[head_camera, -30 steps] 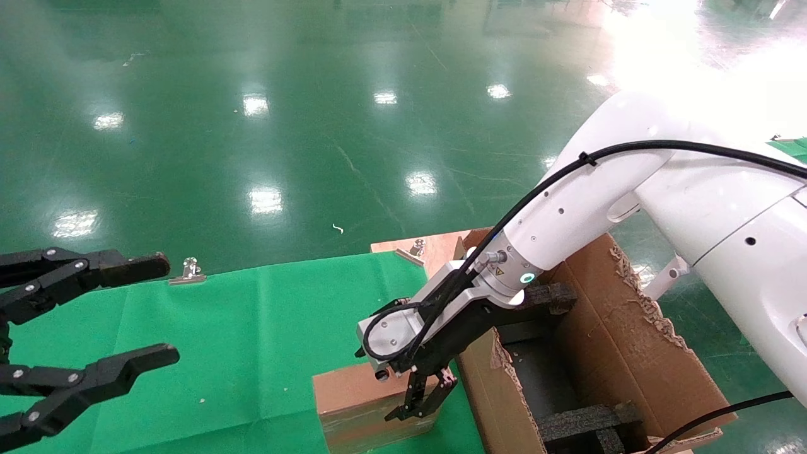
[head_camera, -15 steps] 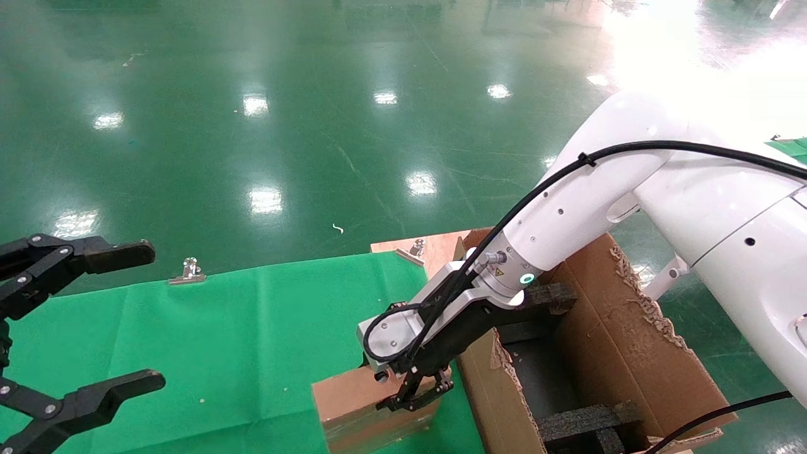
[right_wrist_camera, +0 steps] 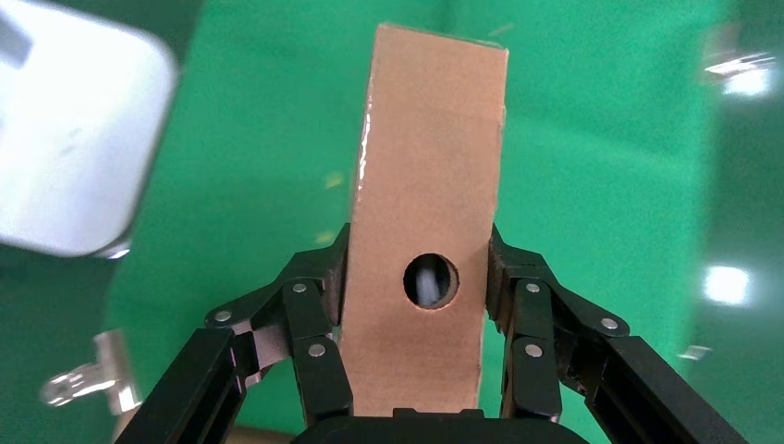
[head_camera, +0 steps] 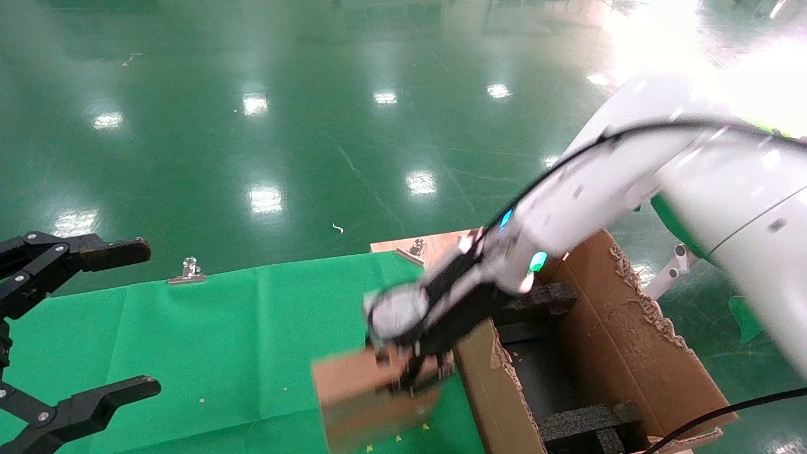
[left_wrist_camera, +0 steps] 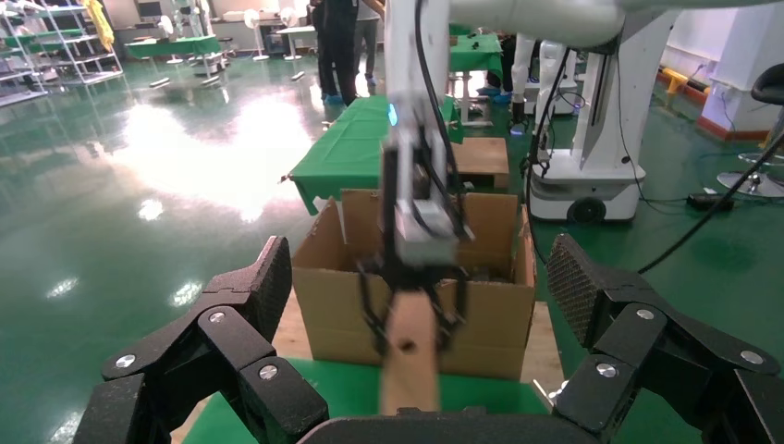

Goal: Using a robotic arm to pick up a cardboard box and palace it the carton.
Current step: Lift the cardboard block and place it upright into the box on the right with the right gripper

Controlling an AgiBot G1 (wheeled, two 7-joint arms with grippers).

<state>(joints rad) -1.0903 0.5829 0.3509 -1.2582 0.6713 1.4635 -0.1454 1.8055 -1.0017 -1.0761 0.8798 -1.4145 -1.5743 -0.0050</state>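
The small brown cardboard box (head_camera: 365, 394) is held over the green cloth just left of the carton. My right gripper (head_camera: 413, 375), on the white arm, is shut on it; in the right wrist view both fingers (right_wrist_camera: 319, 305) press the broad sides of the box (right_wrist_camera: 430, 194), which has a round hole. The left wrist view shows the box (left_wrist_camera: 410, 356) gripped in front of the carton (left_wrist_camera: 499, 319). The large carton (head_camera: 630, 353) with ragged flaps and black foam inserts stands at the right. My left gripper (head_camera: 101, 321) is open at the far left, away from the box.
A green cloth (head_camera: 208, 340) covers the table, clipped by metal clips (head_camera: 187, 271) at the far edge. A bare wooden corner (head_camera: 435, 243) shows behind the carton. Beyond is glossy green floor. Another robot base (left_wrist_camera: 592, 176) and tables stand far off.
My right gripper closed on the cardboard box and has begun lifting it; the arm is moving. My left gripper drew back a little to the left and opened wider.
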